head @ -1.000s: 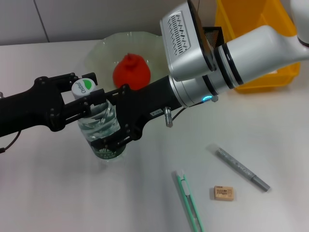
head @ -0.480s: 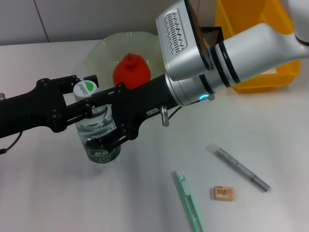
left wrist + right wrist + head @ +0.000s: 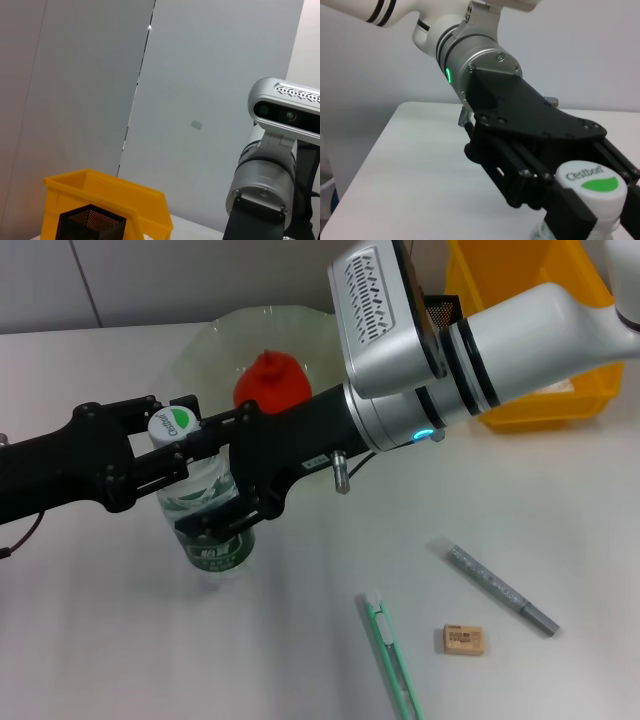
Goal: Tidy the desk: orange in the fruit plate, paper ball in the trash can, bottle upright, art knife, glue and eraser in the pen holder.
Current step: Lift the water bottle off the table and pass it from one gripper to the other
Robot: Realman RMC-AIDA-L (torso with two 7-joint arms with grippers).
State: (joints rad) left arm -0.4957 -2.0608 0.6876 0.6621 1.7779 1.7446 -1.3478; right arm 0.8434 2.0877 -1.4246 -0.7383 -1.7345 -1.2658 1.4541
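Observation:
The clear bottle (image 3: 210, 525) with a green label stands upright on the table in front of the fruit plate (image 3: 200, 350). My left gripper (image 3: 182, 435) comes in from the left and is shut on its neck, under the white-and-green cap (image 3: 590, 182). My right gripper (image 3: 236, 475) reaches in from the right and is shut on the bottle's body. The orange (image 3: 272, 380) lies in the fruit plate. Near the front of the table lie the green art knife (image 3: 392, 660), the beige eraser (image 3: 463, 640) and the grey glue stick (image 3: 500, 588). The paper ball is out of view.
The yellow trash can (image 3: 520, 300) stands at the back right, with the black mesh pen holder (image 3: 445, 308) just to the left of it. My right arm partly covers both. They also show in the left wrist view: trash can (image 3: 100, 197), pen holder (image 3: 92, 225).
The bottle is still standing upright. My right gripper has shifted a little to the left with it. The left gripper has stayed in place.

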